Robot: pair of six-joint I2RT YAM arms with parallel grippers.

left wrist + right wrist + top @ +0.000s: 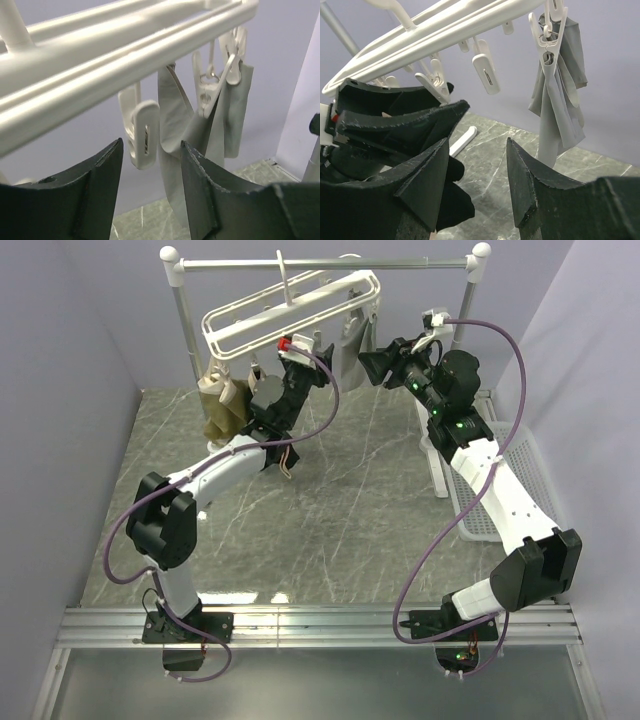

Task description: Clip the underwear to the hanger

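The left gripper (151, 146) straddled a clip (145, 132) on the hanger (100, 65), spread like the empty right gripper (477, 145); squeezing off-centre could have swung the loose clip aside.

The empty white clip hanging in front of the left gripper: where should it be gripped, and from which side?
Probably the empty clip by its lower end, from below, a finger either side as the left gripper is lined up. It hangs straight down and free there, while the hanger rails block it from above.
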